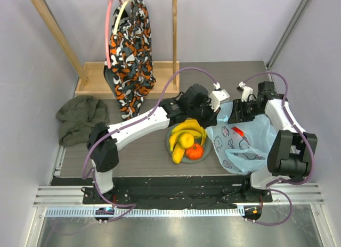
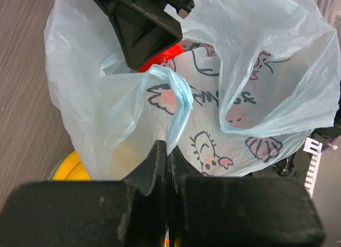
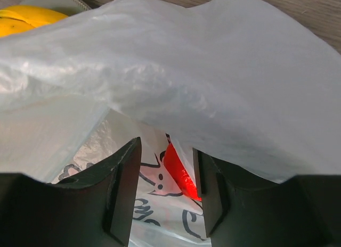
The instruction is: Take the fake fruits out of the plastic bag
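Pale blue film of the plastic bag [image 1: 242,143] hides most of the red fruit [image 3: 178,170] inside it; only a glossy sliver shows. The left gripper [image 2: 166,153] is clamped on a fold at the bag's rim. The right gripper [image 3: 165,151], partly open, sits in the bag's mouth, film draped over it.

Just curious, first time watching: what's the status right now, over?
Left gripper pinching plastic bag. Right gripper open inside it. Red fruit not yet out, just ahead. Plastic sags over that gripper.
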You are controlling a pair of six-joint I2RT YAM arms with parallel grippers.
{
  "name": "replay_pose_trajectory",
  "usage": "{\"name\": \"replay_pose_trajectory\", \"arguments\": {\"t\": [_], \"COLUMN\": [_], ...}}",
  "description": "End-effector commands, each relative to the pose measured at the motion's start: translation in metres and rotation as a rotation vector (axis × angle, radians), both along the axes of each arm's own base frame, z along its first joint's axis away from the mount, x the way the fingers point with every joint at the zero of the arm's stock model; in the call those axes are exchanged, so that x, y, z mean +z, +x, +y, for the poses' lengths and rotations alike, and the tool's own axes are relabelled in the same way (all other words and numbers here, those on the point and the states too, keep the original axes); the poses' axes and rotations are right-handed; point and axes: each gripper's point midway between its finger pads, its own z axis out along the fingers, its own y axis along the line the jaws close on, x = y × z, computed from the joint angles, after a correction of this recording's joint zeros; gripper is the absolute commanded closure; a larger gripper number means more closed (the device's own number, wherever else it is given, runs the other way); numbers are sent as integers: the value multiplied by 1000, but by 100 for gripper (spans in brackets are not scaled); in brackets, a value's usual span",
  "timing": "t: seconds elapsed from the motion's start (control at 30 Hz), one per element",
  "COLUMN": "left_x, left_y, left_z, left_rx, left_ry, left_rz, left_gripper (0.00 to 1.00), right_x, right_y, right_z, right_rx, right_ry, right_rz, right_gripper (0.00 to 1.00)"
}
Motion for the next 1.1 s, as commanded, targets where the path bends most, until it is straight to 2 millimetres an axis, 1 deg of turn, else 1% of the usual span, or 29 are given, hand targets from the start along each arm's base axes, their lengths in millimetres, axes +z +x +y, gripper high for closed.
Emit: {"name": "replay_pose_trajectory", "arguments": {"t": [0.0,0.13,0.17,0.27,0.33,0.37,0.47,0.53,0.6,0.67,0.7,0.73,0.77,0.87,0.97,1.03,1.07], "left_x": [27,27,26,24,24,25,27,25,26,25,26,25,25,24,22,22,20], "left_y": [0,1,1,2,2,3,4,4,5,7,6,7,7,7,8,7,8], "left_z": [-3,-5,-5,-5,-6,-8,-9,-9,-11,-11,-12,-11,-11,-10,-10,-11,-11], "left_rx": [-3,-3,-3,1,5,5,4,1,0,3,2,3,2,6,8,2,1], "left_ry": [-62,-61,-60,-55,-58,-61,-63,-57,-59,-57,-59,-55,-55,-49,-46,-46,-42], "left_rz": [-48,-52,-52,-50,-48,-50,-58,-63,-66,-66,-66,-64,-67,-69,-70,-72,-71], "left_gripper": [100,100,100,100,100,100,100,100,100,100,100,100,100,100,100,100,100], "right_x": [15,15,17,33,37,31,24,26,26,17,13,4,1,-4,-4,-6,-6], "right_y": [10,6,7,7,0,-9,-22,-23,-18,-11,-7,-1,10,29,41,43,44], "right_z": [8,15,16,22,29,34,42,44,45,44,42,30,23,-4,-32,-43,-45], "right_rx": [-30,-21,-21,-3,16,29,54,56,52,25,10,-35,-82,-165,-253,-284,-289], "right_ry": [48,71,76,108,127,135,133,137,142,136,126,59,28,-82,-153,-169,-174], "right_rz": [-34,-22,-27,-65,-50,-19,10,9,2,24,29,37,23,-1,-17,-17,-20], "right_gripper": [50,50,51,51,52,52,54,54,54,55,55,56,56,55,55,55,53]}}
